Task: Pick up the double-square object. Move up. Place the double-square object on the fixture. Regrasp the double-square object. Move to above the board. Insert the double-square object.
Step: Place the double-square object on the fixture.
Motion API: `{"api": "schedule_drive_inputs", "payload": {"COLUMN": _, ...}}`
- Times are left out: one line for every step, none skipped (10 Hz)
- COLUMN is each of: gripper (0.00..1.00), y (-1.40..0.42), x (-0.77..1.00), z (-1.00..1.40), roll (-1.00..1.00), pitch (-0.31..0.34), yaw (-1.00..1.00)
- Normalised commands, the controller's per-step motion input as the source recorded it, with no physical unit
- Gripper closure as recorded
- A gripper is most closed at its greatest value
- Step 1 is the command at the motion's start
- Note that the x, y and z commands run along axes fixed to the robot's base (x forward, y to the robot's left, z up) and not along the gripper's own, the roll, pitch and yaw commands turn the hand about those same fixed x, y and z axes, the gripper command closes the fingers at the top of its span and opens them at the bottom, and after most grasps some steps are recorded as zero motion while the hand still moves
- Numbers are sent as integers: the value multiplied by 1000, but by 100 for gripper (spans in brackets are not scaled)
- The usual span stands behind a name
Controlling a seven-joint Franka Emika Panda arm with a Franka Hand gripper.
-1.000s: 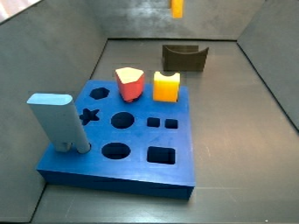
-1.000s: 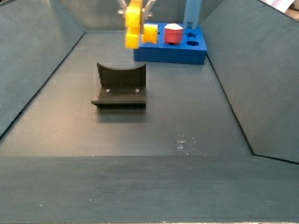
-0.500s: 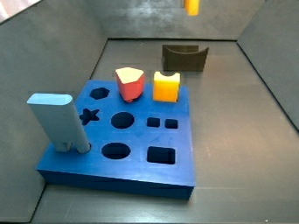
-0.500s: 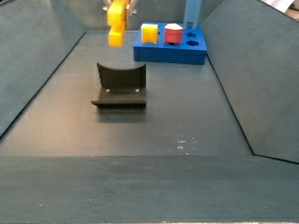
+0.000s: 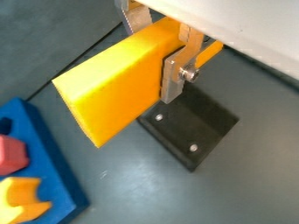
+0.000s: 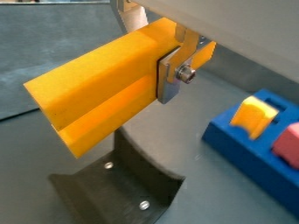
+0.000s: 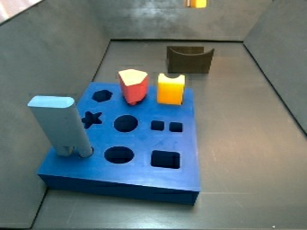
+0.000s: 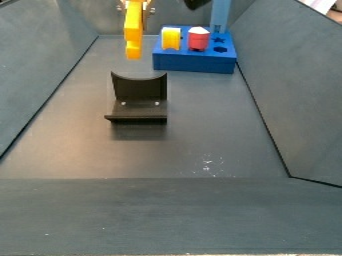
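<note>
The double-square object (image 5: 107,89) (image 6: 96,89), a long orange-yellow block, is clamped between the silver fingers (image 5: 174,73) of my gripper (image 5: 153,48) (image 6: 153,44), which is shut on it. In a side view it hangs upright (image 8: 134,29) above the fixture (image 8: 136,98). Only its lower tip (image 7: 198,3) shows in a side view, over the fixture (image 7: 189,59). Both wrist views show the dark fixture (image 5: 191,131) (image 6: 117,188) below the block. The blue board (image 7: 120,144) (image 8: 197,56) lies apart from it.
On the board stand a tall pale-blue block (image 7: 57,126), a red peg (image 7: 132,86) and a short yellow block (image 7: 171,87). Grey sloping walls (image 8: 40,90) enclose the floor on both sides.
The gripper has carried the double-square object away from the board to above the fixture, and it has kept about the same height in the last half second.
</note>
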Motion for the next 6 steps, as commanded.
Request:
{"api": "schedule_drive_inputs", "payload": {"gripper": 100, "y": 42, "x": 76, "z": -7, "roll": -1000, "pitch": 132, "yaw": -99}}
{"api": "schedule_drive_inputs", "payload": {"gripper": 100, "y": 43, "x": 74, "z": -12, "roll": -1000, "pitch": 136, "yaw": -129}}
{"api": "schedule_drive_inputs", "payload": {"gripper": 100, "y": 42, "x": 73, "z": -13, "roll": -920, "pitch": 125, "yaw": -134}}
{"api": "schedule_drive_inputs", "payload": {"gripper": 100, "y": 43, "x": 69, "z": -8, "roll": -687, "pitch": 89, "yaw": -133}}
{"api": "schedule_drive_inputs", "payload": {"gripper": 100, "y": 44, "x": 66, "z": -11, "roll": -512, "pitch": 66, "yaw": -132}}
{"api": "schedule_drive_inputs", "payload": {"gripper": 100, "y": 41, "x": 66, "z": -12, "roll": -332, "pitch": 43, "yaw": -126}}
